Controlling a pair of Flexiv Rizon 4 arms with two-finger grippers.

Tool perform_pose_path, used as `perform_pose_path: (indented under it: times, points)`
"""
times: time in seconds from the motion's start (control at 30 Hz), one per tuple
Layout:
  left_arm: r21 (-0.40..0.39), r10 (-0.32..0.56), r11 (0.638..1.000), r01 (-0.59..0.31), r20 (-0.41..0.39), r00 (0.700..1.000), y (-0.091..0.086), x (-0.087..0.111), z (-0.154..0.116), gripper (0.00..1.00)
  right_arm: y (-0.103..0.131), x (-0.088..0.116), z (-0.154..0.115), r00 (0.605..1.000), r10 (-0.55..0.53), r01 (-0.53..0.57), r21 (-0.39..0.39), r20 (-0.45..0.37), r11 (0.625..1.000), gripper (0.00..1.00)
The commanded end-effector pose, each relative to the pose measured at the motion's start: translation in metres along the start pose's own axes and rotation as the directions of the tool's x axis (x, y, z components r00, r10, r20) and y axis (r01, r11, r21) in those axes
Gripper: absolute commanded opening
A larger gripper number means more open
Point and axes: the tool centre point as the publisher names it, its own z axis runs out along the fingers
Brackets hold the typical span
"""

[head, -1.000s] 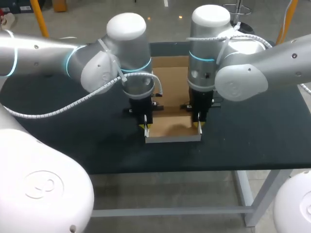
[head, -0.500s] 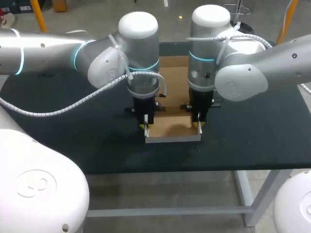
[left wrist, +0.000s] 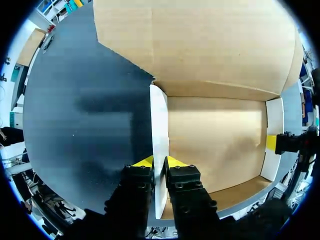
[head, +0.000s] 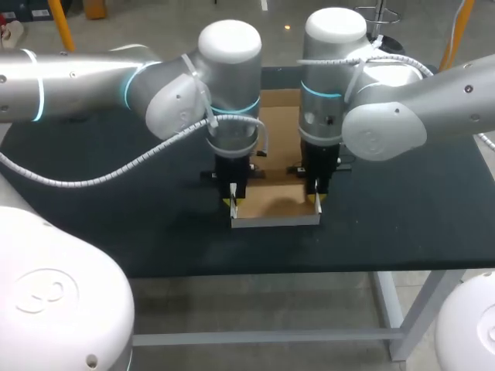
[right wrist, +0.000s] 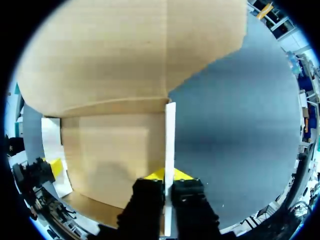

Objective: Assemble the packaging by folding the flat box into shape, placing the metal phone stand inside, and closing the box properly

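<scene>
The partly folded box (head: 274,202) is pictured at the near edge of the table (head: 402,209), its left wall pinched by the left gripper (left wrist: 160,162), its right wall by the right gripper (right wrist: 169,174).

We work on a dark, matte tabletop (head: 155,232). On it lies one cardboard box (head: 274,202), half folded, brown inside and white outside. Its side walls stand at our left pincer (head: 231,202) and right pincer (head: 318,199), and its flat flap lies ahead of both.
</scene>
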Motion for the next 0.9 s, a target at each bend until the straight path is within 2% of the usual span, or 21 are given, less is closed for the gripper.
perform_pose_path:
  times: [0.03, 0.17, 0.3, 0.5, 0.57, 0.6, 0.67, 0.9]
  points:
    - [0.012, 0.001, 1.000, -0.001, 0.008, 1.000, 0.000, 0.004, 0.013, 0.00, 0.000, 0.002, 0.000, 1.000, -0.001, 0.001, 0.004, 0.002, 1.000, 0.00]
    - [0.022, 0.000, 1.000, 0.000, -0.007, 1.000, 0.002, 0.002, 0.011, 0.00, 0.000, 0.003, -0.004, 1.000, -0.006, 0.006, -0.013, 0.006, 1.000, 0.00]
    - [0.030, 0.003, 1.000, -0.002, -0.015, 1.000, 0.004, 0.001, 0.008, 0.00, -0.002, 0.003, -0.009, 1.000, -0.021, 0.021, -0.034, -0.002, 0.999, 0.16]
    - [0.042, 0.006, 0.999, -0.005, -0.013, 1.000, 0.006, 0.002, 0.005, 0.00, -0.005, 0.001, -0.015, 0.997, -0.058, 0.056, -0.061, -0.040, 0.997, 0.57]
    - [0.047, 0.006, 0.999, -0.005, -0.012, 1.000, 0.007, 0.002, 0.004, 0.00, -0.006, 0.001, -0.017, 0.996, -0.070, 0.066, -0.069, -0.056, 0.995, 0.85]
    - [0.048, 0.006, 0.999, -0.005, -0.011, 1.000, 0.007, 0.002, 0.004, 0.00, -0.006, 0.000, -0.018, 0.995, -0.074, 0.069, -0.072, -0.063, 0.995, 0.92]
    - [0.052, 0.006, 0.999, -0.005, -0.010, 1.000, 0.008, 0.002, 0.002, 0.00, -0.008, -0.002, -0.020, 0.993, -0.088, 0.082, -0.082, -0.084, 0.993, 0.99]
    - [0.063, 0.009, 0.998, -0.009, -0.008, 1.000, 0.010, 0.002, -0.002, 0.00, -0.014, -0.012, -0.034, 0.974, -0.179, 0.158, -0.149, -0.139, 0.976, 1.00]
